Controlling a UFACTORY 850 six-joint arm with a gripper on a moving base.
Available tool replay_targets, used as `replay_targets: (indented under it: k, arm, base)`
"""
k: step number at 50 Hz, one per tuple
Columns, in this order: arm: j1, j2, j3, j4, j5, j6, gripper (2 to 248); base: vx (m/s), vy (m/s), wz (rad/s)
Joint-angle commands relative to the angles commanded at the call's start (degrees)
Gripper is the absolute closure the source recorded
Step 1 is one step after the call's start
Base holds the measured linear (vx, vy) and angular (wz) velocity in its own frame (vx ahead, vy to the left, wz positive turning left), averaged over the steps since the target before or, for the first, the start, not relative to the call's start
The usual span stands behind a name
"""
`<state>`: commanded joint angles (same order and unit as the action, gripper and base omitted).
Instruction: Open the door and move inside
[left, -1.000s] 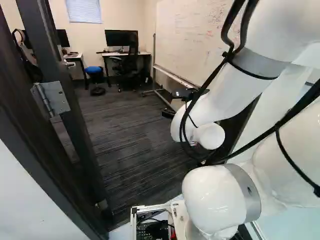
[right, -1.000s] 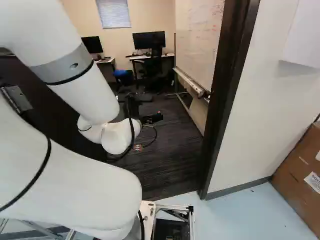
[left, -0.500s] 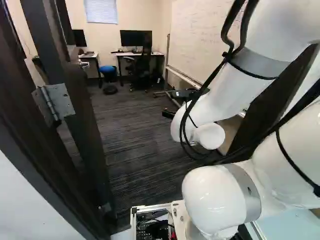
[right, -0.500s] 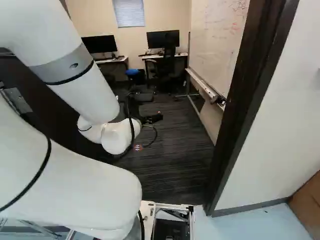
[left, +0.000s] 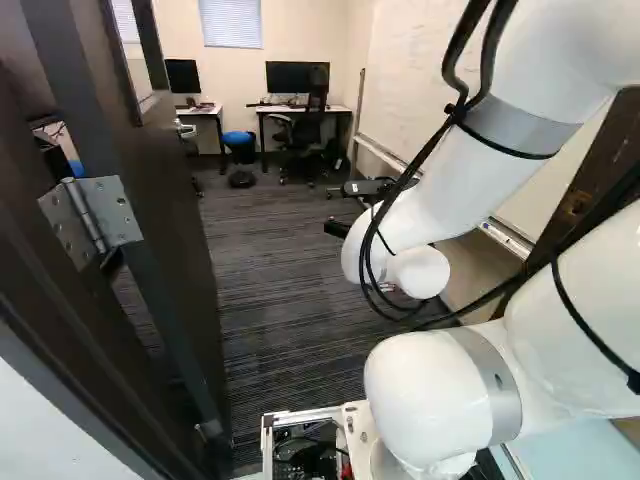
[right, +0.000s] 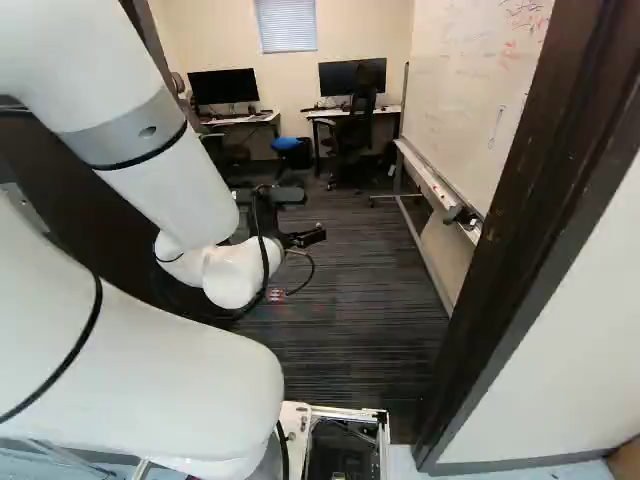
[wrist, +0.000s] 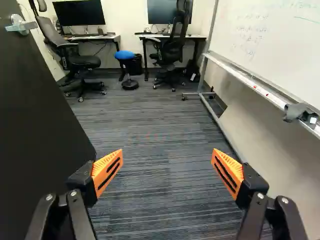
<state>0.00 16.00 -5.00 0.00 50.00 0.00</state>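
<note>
The gripper (right: 305, 237) reaches past the doorway at the arm's far end in the right base view. In the wrist view the gripper (wrist: 167, 157) is open, its orange-padded fingers wide apart with only carpet beyond them. The dark door (left: 160, 190) stands swung open into the room, its metal hinge (left: 92, 218) showing at the left of the left base view. Seen from the wrist, the door (wrist: 37, 130) rises beside the left finger, untouched, with a silver lever handle (wrist: 21, 25) farther ahead.
The dark door frame (right: 545, 200) passes close to the right of the base. Inside, a whiteboard (wrist: 280, 40) on a wheeled stand lines the right side. Desks with monitors (wrist: 79, 12), office chairs (wrist: 175, 42) and a blue stool (wrist: 125, 55) stand at the back. Striped carpet (wrist: 160, 120) lies between.
The base has moved: it has turned left and come somewhat closer to the room, so the scene shifts rightward in both base views. The arm keeps its pose against its lowest joint.
</note>
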Motion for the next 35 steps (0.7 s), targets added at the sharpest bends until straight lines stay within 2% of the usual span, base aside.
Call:
replay_targets:
  k: [14, 35]
  arm:
    - [0.00, 0.00, 0.00, 0.00, 0.00, 0.00, 3]
    - [0.00, 0.00, 0.00, 0.00, 0.00, 0.00, 3]
  base:
    - [0.192, -0.036, 0.179]
    - [0.232, -0.067, 0.006]
